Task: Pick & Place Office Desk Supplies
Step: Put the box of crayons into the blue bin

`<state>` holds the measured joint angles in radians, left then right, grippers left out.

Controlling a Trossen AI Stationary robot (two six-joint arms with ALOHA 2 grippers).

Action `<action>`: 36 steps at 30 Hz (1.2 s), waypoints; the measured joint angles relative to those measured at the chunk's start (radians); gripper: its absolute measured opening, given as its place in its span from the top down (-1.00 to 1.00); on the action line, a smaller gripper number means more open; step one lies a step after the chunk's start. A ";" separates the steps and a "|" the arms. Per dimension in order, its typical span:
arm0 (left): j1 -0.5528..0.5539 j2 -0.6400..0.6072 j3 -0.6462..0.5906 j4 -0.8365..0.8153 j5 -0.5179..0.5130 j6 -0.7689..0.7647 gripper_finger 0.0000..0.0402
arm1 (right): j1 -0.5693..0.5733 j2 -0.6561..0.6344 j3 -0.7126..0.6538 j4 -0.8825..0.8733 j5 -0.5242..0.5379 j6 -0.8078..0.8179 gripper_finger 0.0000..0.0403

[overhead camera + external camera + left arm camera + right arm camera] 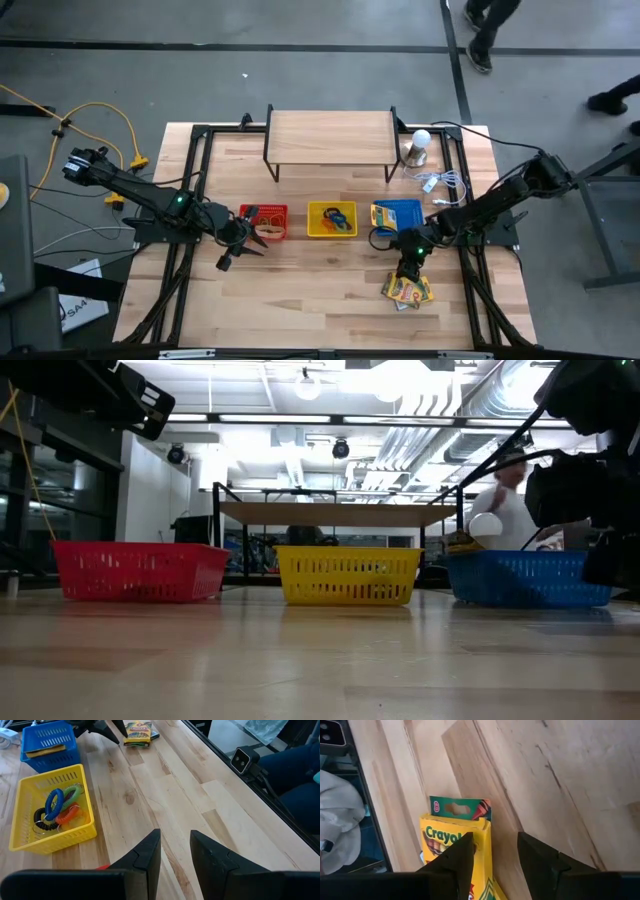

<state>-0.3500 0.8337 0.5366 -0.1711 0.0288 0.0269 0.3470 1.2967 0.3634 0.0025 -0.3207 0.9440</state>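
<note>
Yellow-and-green crayon boxes (408, 291) lie flat in a small pile on the table near its right front. My right gripper (408, 272) stands open right over them, pointing steeply down. In the right wrist view one finger (457, 857) overlaps the top crayon box (451, 827) and the other stands over bare wood. My left gripper (175, 837) is open with nothing between its fingers, above the table in front of the red basket (265, 222). Coloured coil rings (59, 807) lie in the yellow basket (75, 837). My right gripper hangs over the top crayon box near its hang-tab end (462, 810), coming from above and slanting. One finger covers the box's long edge. I cannot tell whether it touches the box, which lies flat on the pile.
The red basket, the yellow basket (332, 220) and a blue basket (397, 215) stand in a row at mid-table. Behind them is a wooden riser (330, 138), with a white bulb (421, 143) and a tangle of white wire (445, 182) to its right. Bare wood lies in front.
</note>
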 joint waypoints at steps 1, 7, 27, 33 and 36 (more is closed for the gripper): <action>0.000 0.000 0.000 0.000 0.000 0.000 0.50 | 0.000 0.001 0.000 0.000 0.001 -0.001 0.30; 0.000 0.000 0.000 0.000 0.000 0.000 0.50 | 0.000 0.003 0.000 0.002 0.000 -0.006 0.30; 0.000 0.000 0.000 0.000 0.000 0.000 0.50 | 0.000 0.003 0.000 0.020 0.004 -0.025 0.30; 0.000 0.000 0.000 0.000 0.000 0.000 0.50 | 0.000 0.019 0.000 0.037 0.000 -0.012 0.30; 0.000 0.000 0.000 0.000 0.000 0.000 0.50 | 0.000 0.064 0.001 0.073 -0.021 -0.004 0.30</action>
<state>-0.3498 0.8333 0.5365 -0.1711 0.0291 0.0268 0.3473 1.3604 0.3641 0.0752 -0.3421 0.9400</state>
